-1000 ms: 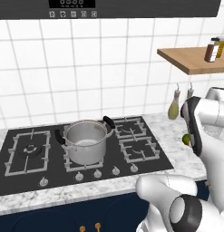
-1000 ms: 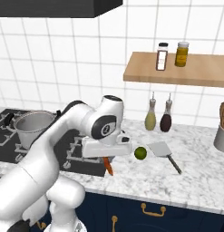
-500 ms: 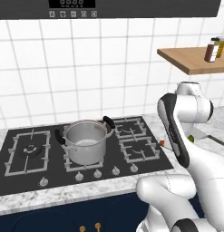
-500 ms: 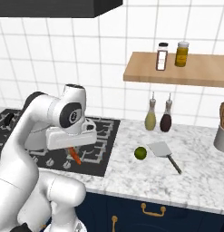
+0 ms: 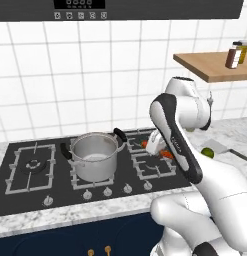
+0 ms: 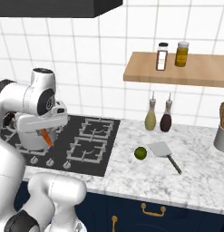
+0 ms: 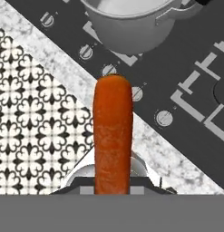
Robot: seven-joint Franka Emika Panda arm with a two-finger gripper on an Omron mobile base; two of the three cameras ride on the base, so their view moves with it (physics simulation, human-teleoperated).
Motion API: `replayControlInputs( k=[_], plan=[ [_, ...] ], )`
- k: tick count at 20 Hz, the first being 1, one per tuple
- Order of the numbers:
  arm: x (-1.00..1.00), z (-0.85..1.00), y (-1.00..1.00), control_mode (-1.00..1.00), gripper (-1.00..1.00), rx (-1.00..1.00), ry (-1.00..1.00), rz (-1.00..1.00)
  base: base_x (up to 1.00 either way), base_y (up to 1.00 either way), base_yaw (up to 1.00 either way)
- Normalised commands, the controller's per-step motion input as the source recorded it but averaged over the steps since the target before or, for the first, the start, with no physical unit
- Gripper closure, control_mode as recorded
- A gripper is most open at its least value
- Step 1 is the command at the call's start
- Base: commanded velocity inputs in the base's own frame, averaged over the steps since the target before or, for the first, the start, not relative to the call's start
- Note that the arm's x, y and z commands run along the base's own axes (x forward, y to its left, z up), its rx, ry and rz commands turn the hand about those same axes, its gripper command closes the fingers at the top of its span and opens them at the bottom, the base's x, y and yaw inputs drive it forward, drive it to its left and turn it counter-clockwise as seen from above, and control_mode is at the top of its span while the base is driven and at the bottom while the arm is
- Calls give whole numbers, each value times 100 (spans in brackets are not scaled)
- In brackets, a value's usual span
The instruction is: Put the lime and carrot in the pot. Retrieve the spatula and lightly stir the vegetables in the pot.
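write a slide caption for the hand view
Claw holding the carrot over the stove knobs, the pot ahead.

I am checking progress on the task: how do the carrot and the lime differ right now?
The carrot is long, slim and orange; the lime is small, round and yellow-green. The carrot is held off the surface in the fingers, near the pot; the lime lies free on the marble counter, beside the spatula. Neither vegetable is in the pot yet.
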Motion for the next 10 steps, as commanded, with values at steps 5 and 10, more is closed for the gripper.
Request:
replayControlInputs(
  k=[5,10],
  plan=[
    [34,28,77,-100,100,15,-17,2,0,0,0],
    [40,5,53,-100,100,20,-12,2,0,0,0]
  ],
)
